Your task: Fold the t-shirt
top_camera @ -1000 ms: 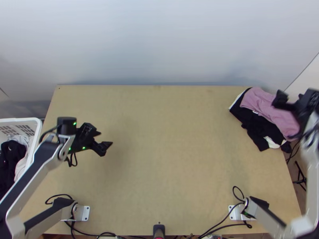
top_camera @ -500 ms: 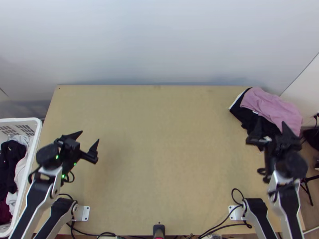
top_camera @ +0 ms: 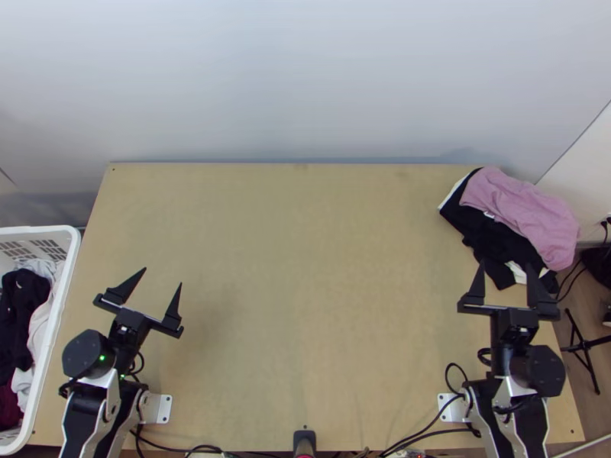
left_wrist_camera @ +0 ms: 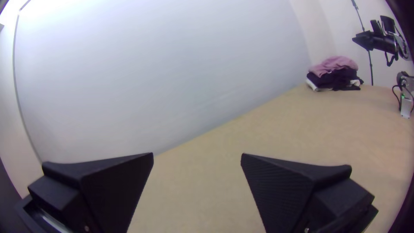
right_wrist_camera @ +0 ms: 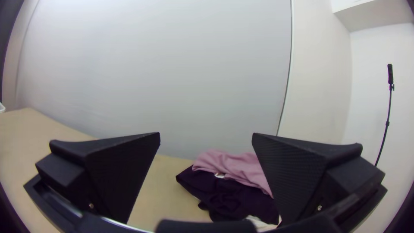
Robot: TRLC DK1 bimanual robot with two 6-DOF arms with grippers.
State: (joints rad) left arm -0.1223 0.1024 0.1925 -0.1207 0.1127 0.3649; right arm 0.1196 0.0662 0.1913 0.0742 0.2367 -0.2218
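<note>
In the top view my left gripper (top_camera: 159, 287) stands open over the table's left part, near its own base, holding nothing. My right gripper (top_camera: 505, 276) is open too, just on the near side of a clothes pile at the table's right edge. A pink cloth (top_camera: 519, 214) lies bunched on top of dark garments (top_camera: 489, 237). The left wrist view has the left gripper (left_wrist_camera: 197, 154) wide apart, with the pink cloth (left_wrist_camera: 334, 64) far off. In the right wrist view the right gripper (right_wrist_camera: 206, 133) is apart, the dark garments (right_wrist_camera: 228, 194) beyond it.
A white basket (top_camera: 59, 305) with dark, white and maroon clothes stands at the table's left side. Bare wooden table (top_camera: 305, 267) stretches between the arms. Cables (top_camera: 428, 412) run along the near edge, and a black tripod (top_camera: 584, 347) stands on the floor at the right.
Both arms have drawn back toward their bases. The right gripper has left its place over the pink cloth; the left one has swung round to point up the picture. The pile lies as before.
</note>
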